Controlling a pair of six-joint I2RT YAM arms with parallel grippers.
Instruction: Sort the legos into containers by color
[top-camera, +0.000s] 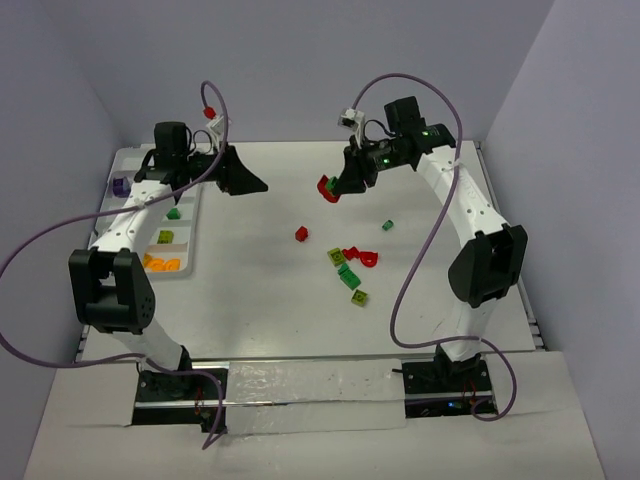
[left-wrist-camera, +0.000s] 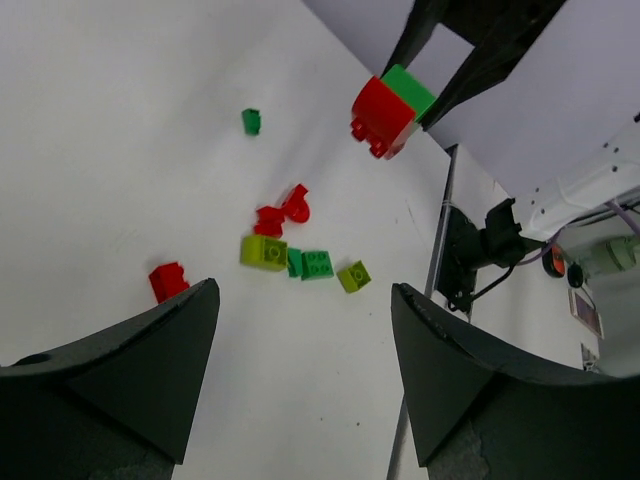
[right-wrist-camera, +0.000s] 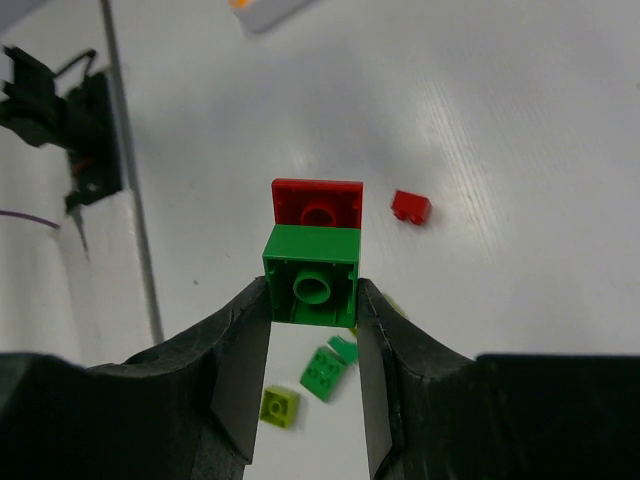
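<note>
My right gripper (top-camera: 340, 188) hangs above the table's back middle, shut on a green lego (right-wrist-camera: 312, 275) with a red lego (right-wrist-camera: 318, 203) stuck to its far side. In the left wrist view the same red and green pair (left-wrist-camera: 385, 110) shows near the top, in the right gripper's dark fingers. Open and holding nothing, my left gripper (top-camera: 255, 183) hovers to the right of the white tray of containers (top-camera: 128, 158). Loose legos lie mid-table: a red one (top-camera: 301, 234), a small green one (top-camera: 387, 224), and a cluster of lime (top-camera: 335, 256), red (top-camera: 360, 256), green (top-camera: 348, 275) and lime (top-camera: 358, 297).
The tray's compartments hold a purple brick (top-camera: 120, 185), a green one (top-camera: 174, 212), a lime one (top-camera: 165, 237) and orange ones (top-camera: 162, 264). Grey walls close in the table at the back and sides. Purple cables loop from both arms.
</note>
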